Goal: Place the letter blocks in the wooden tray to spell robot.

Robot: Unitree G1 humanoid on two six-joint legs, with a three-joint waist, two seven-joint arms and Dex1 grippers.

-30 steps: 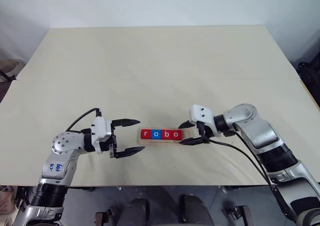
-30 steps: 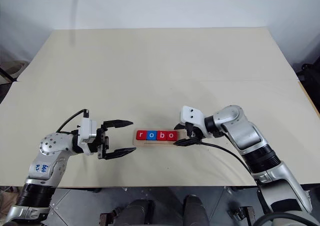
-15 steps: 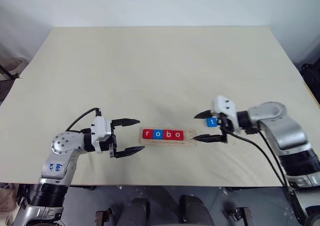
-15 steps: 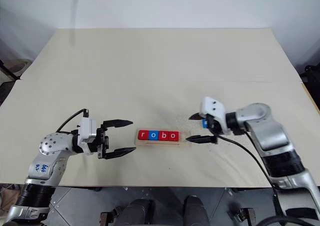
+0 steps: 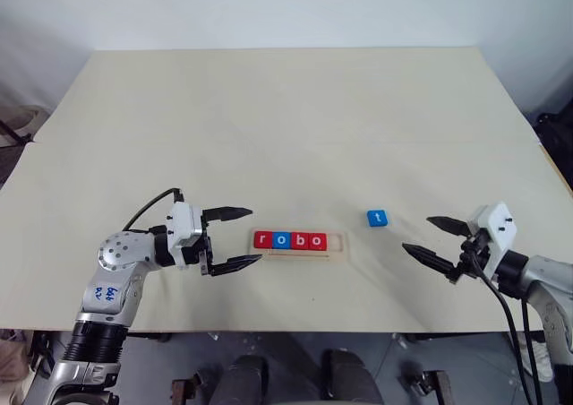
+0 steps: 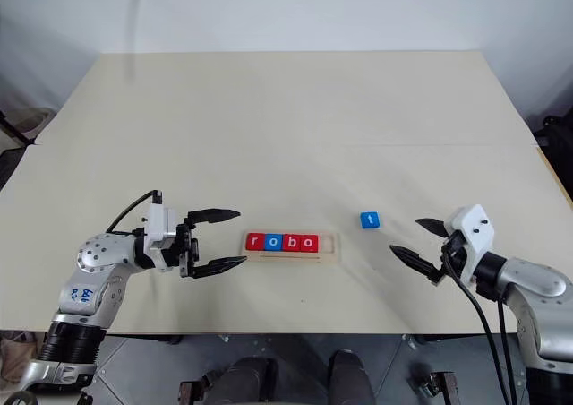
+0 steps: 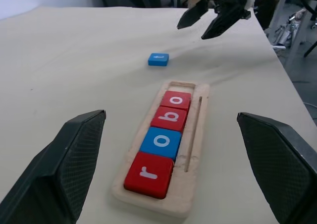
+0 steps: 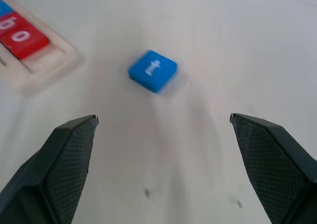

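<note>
The wooden tray (image 5: 298,244) lies on the table (image 5: 286,118) with four letter blocks seated in a row: red r (image 5: 262,240), blue o (image 5: 281,240), red b (image 5: 299,241) and red o (image 5: 316,241). Its last slot, at the end nearest the right gripper, is bare wood

The change is in the right arm. A second ago the right gripper (image 5: 434,239) was touching that end of the tray; half a second ago it had moved off beside the tray with the blue t block (image 5: 377,218) between its fingers. Now the gripper sits well to the right of the tray, its fingers spread wide and holding nothing, and the t block rests flat on the table between the tray and the gripper, near the tray's open end but apart from it and slightly farther back

So the word reads only "robo"; the t has gone to the table, not the tray, and judging by this the last placement must be tried again

The left gripper (image 5: 233,239) hovers just off the tray's r end, as before, fingers wide apart and empty
</note>
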